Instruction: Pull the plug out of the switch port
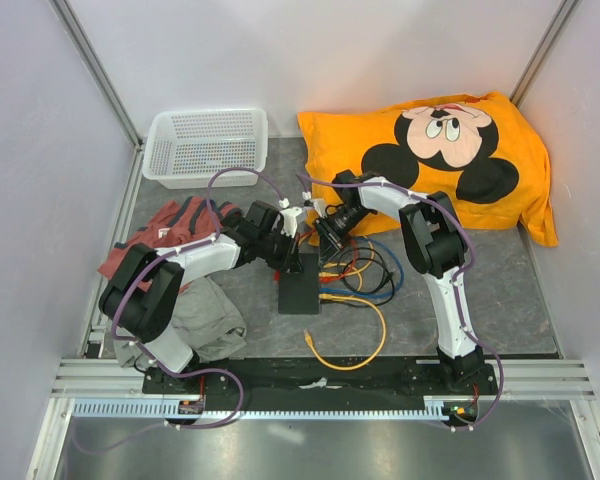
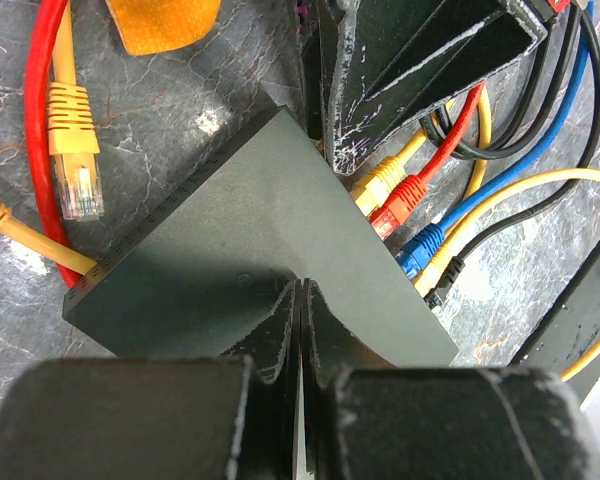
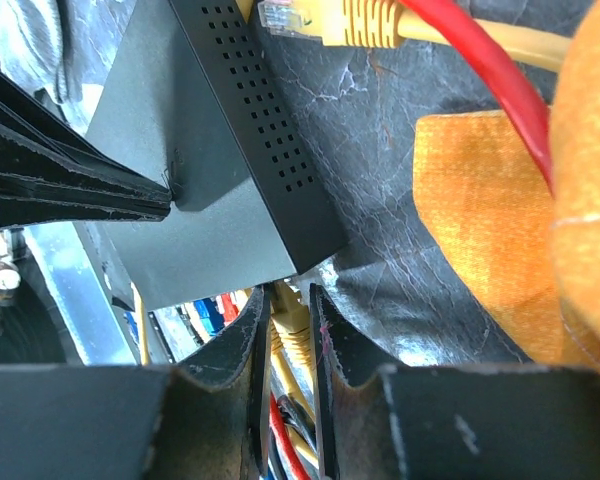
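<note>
The right gripper [image 3: 290, 305] pinches the yellow plug [image 3: 293, 335] at the corner of the switch [image 3: 210, 230], one finger on each side of it. The left gripper [image 2: 300, 300], fingers pressed together, rests its tips on the switch's top. The switch lies flat on the table [image 1: 510, 290] between the arms, with a red plug [image 2: 405, 200] and a blue plug [image 2: 422, 245] beside the yellow one.

**No writing to be read**

No letters, numbers or brand names can be made out in any view. The one printed mark is a cartoon mouse face with black ears, on the orange cushion [image 1: 430, 165] at the tabletop's [image 1: 510, 290] far right.
</note>
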